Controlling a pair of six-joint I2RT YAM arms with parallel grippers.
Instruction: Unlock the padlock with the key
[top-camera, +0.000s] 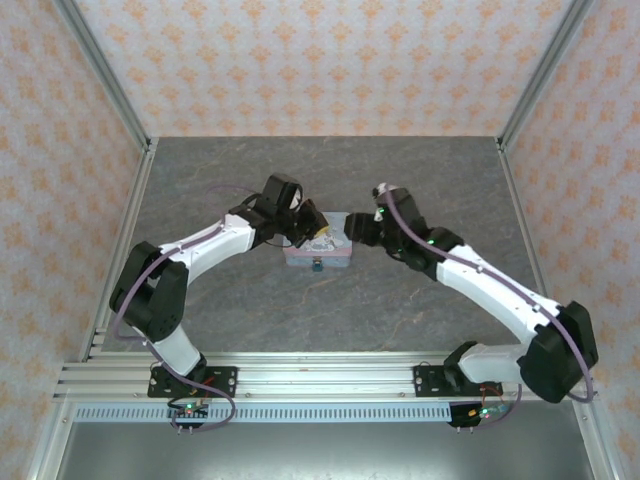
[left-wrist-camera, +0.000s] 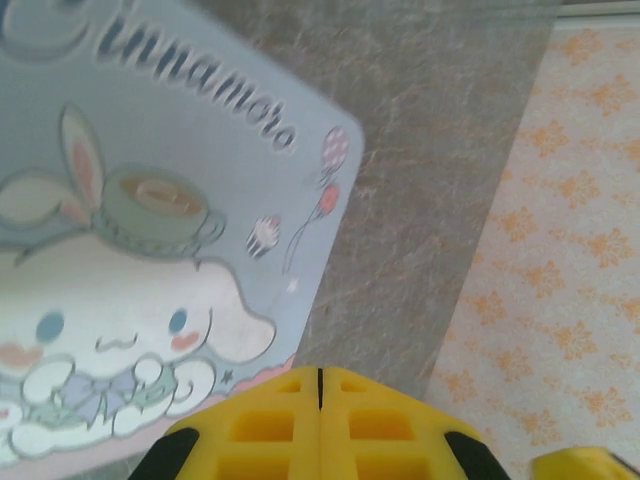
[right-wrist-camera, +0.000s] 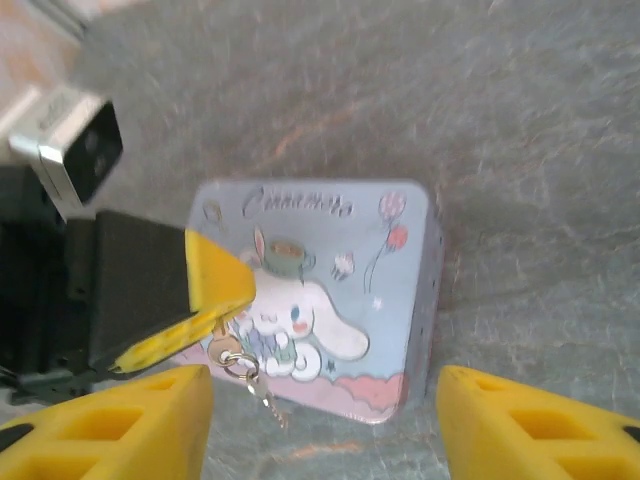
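The padlock is a tiny dark teal block on the near side of the pastel blue tin. My left gripper hovers over the tin's left part. Its yellow fingers are shut on the key, whose pale head sticks out below them. A small ring and a second key dangle from that head. In the left wrist view the left gripper shows its jaws pressed together beside the tin. My right gripper stands open just right of the tin, with nothing between its fingers.
The tin rests mid-table on the grey stone-patterned top. Patterned orange walls with metal corner posts close in the back and sides. An aluminium rail carrying both arm bases runs along the near edge.
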